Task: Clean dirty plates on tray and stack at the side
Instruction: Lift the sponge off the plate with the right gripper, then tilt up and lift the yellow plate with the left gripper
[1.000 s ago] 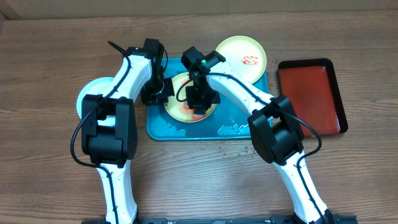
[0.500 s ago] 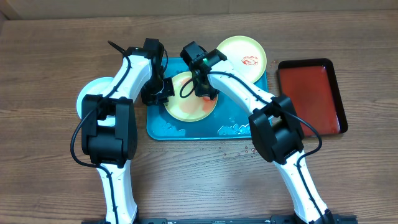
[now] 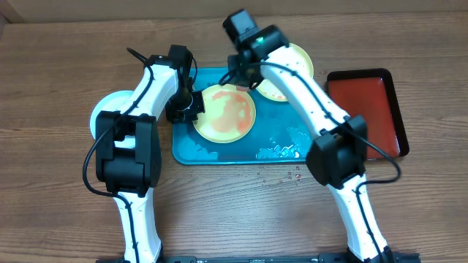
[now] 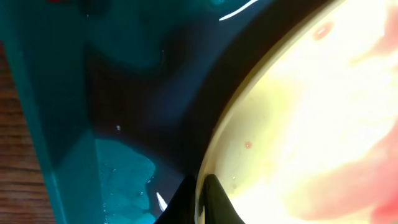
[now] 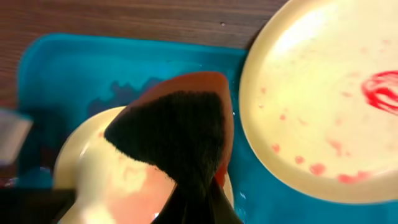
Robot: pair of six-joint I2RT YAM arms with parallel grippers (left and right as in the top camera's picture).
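A yellow-green plate (image 3: 224,113) smeared with thin red sauce lies on the turquoise tray (image 3: 281,142). My left gripper (image 3: 196,109) is shut on this plate's left rim; the left wrist view has the rim (image 4: 214,146) pinched between the dark fingertips (image 4: 211,196). My right gripper (image 3: 245,80) hangs over the plate's far edge, shut on a black-and-orange sponge (image 5: 177,127). A second yellow-green plate (image 5: 323,93) with red spots rests on the tray's far right corner. A pale blue-white plate (image 3: 104,113) sits on the table at the left, partly under my left arm.
A red tray with a black rim (image 3: 365,109) lies to the right of the turquoise one. Water puddles and droplets (image 3: 281,152) cover the turquoise tray's near right part and spill onto the wooden table (image 3: 292,175) just in front.
My right arm has lifted the sponge off the plate's centre and swung back toward the tray's far edge. The left gripper stays on the rim.
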